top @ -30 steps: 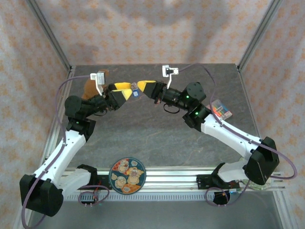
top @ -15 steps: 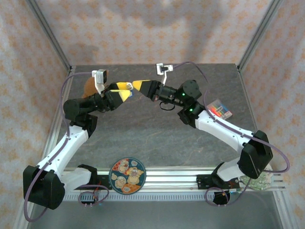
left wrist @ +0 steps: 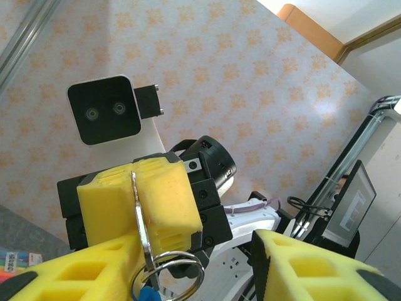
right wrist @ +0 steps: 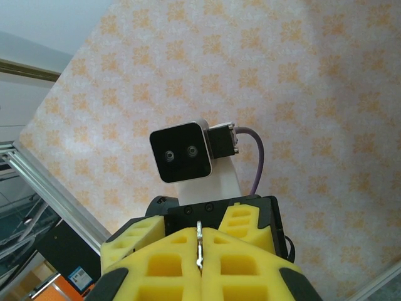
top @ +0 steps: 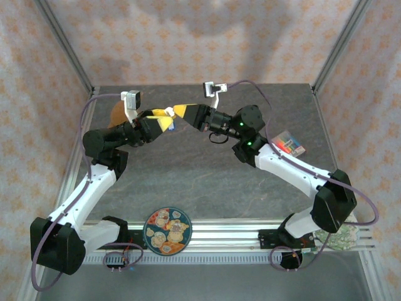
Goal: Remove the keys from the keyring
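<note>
Pinching the key (right wrist: 199,246) edge-on between shut right jaws, up above the desk (top: 200,182); keyring (left wrist: 177,271) dangling inside part-open left jaws, beside one pad (left wrist: 75,269), gripping nothing.

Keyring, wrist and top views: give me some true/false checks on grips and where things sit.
1. The right gripper is shut on a key. True.
2. The keyring lies on the table. False: it hangs in the air under the held key.
3. The left gripper is fully shut. False: its fingers stand apart, either side of the ring.
4. The patterned plate sits at the table's near edge. True.
5. The colourful box is on the table's left side. False: right side.
</note>
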Controlling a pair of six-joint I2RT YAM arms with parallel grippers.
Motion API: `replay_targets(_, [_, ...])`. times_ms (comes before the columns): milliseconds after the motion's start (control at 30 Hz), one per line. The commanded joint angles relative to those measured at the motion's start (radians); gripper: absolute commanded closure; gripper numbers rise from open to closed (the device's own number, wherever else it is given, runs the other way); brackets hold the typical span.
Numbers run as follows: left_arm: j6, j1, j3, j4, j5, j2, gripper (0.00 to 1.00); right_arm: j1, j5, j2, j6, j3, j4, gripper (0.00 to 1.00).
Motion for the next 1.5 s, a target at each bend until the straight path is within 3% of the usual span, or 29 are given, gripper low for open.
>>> replay_targets(0, [0.013, 0.002, 0.041, 0.049, 0.021, -0.005, 0.59, -0.002, -0.027, 0.007, 0.027, 0.03, 0.072, 1.0])
replay_targets(300, [0.086, 0.001, 0.041, -0.054, 0.012, -0.027, 0.77, -0.003, -0.022, 0.001, 0.029, 0.015, 0.086, 1.0])
replay_targets(733, [0.316, 0.009, 0.029, -0.383, -0.064, -0.115, 1.0, -0.006, 0.023, -0.051, -0.053, -0.036, 0.056, 1.0])
replay_targets(1000, [0.324, 0.014, -0.008, -0.377, -0.129, -0.154, 1.0, -0.007, 0.168, -0.156, -0.182, -0.169, 0.124, 1.0])
replay_targets(1167, [0.231, 0.015, -0.035, -0.242, -0.153, -0.134, 1.0, 0.001, 0.222, -0.175, -0.218, -0.253, 0.244, 1.0])
replay_targets(1467, [0.242, 0.015, -0.023, -0.257, -0.143, -0.127, 1.0, 0.07, 0.287, -0.241, -0.432, -0.281, 0.107, 1.0])
